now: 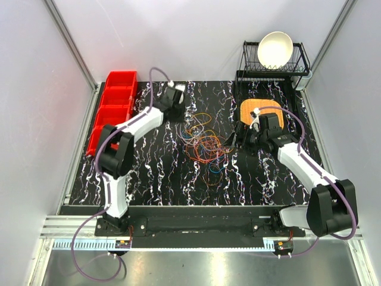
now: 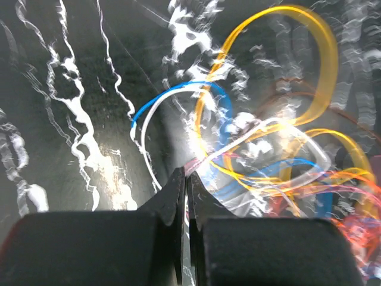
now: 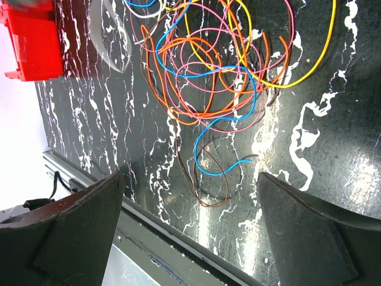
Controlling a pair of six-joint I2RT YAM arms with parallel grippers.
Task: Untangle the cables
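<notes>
Orange, yellow and blue thin cables (image 1: 202, 143) sit tangled mid black marbled worktop (image 1: 149, 173), left end effector (image 2: 186, 179) pinching one pale strand (image 2: 208, 156), probably to tug it free, right end effector (image 3: 190, 179) spread nearby.

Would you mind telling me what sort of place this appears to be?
Probably a robotics lab test cell: plain white panels enclose a black marbled table, a left arm and right arm are bolted at its near edge, and props are staged: red bins, a dish rack, tangled cables.
</notes>
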